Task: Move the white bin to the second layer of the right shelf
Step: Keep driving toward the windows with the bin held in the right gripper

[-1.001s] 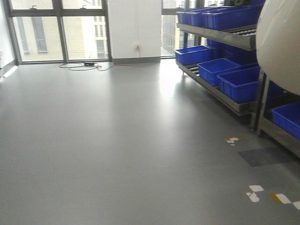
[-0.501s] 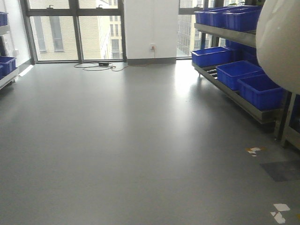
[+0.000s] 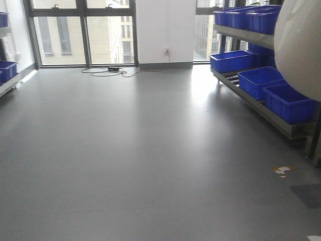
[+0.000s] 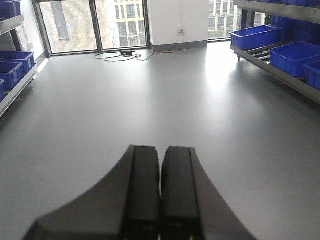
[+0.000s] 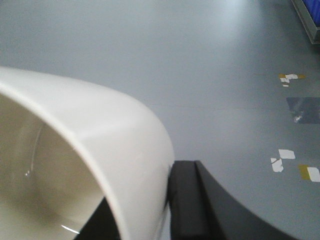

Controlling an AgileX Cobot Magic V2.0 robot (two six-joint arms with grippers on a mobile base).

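— What's over at nine o'clock?
— A steel rack [image 3: 11, 83] along the left wall, with blue crates [image 3: 7, 69] sitting on it.
— And straight ahead?
— Tall windows [image 3: 75, 30] at eleven, and a black cable [image 3: 108, 71] lying on the grey floor [image 3: 125, 150] just below them. At twelve there's a white pillar [image 3: 165, 27] with a socket [image 3: 167, 49] low on it.
— How's the left gripper [image 4: 160, 155]?
— It hangs over bare floor. Its two black fingers [image 4: 142, 190] are pressed together, with nothing between them.
— Now the right side?
— At two o'clock the right rack [image 3: 251, 102] runs back toward the windows. Its bottom level carries more blue crates, with dark rollers [image 3: 231, 78] showing in a gap between them. The second level [image 3: 241, 36] above it is loaded with blue crates too.
— So where's the white bin [image 3: 301, 50]?
— Up in the air at three o'clock, close in, its rounded side hiding the near end of that rack. It sits on no shelf.
— What holds it?
— The right gripper [image 5: 155, 200] is clamped on its rim. One black finger [image 5: 187, 200] is pressed to the outside wall and a dark bit of the other shows inside, under the rim. The bin's open mouth faces the wrist camera.
— Anything below?
— Bits of white and yellow tape [image 3: 283, 170] stuck to the floor at four o'clock
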